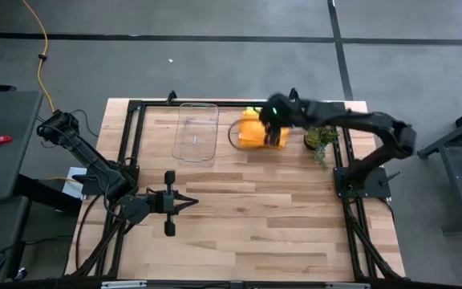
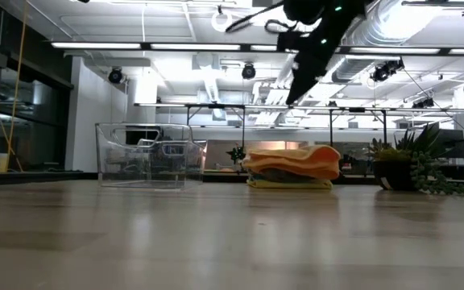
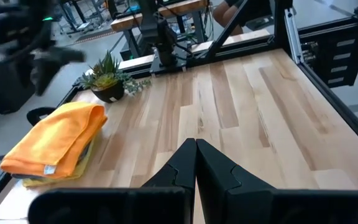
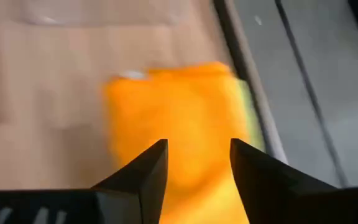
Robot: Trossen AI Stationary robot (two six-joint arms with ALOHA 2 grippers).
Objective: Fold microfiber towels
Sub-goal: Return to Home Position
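Note:
A stack of folded microfiber towels [image 1: 253, 132] lies on the table near its far edge, the orange one [image 3: 58, 138] on top, yellow and darker layers under it [image 2: 290, 179]. My right gripper [image 4: 197, 163] hangs open above the stack, clear of it, its fingers pointing down at the orange towel [image 4: 179, 118]. Over the table's near left part my left gripper [image 3: 196, 163] waits, shut and holding nothing.
A clear plastic tray [image 1: 196, 131] stands left of the stack. A small potted plant [image 1: 320, 140] stands right of it, by the table's right frame rail. The middle and near parts of the wooden table [image 1: 255, 217] are bare.

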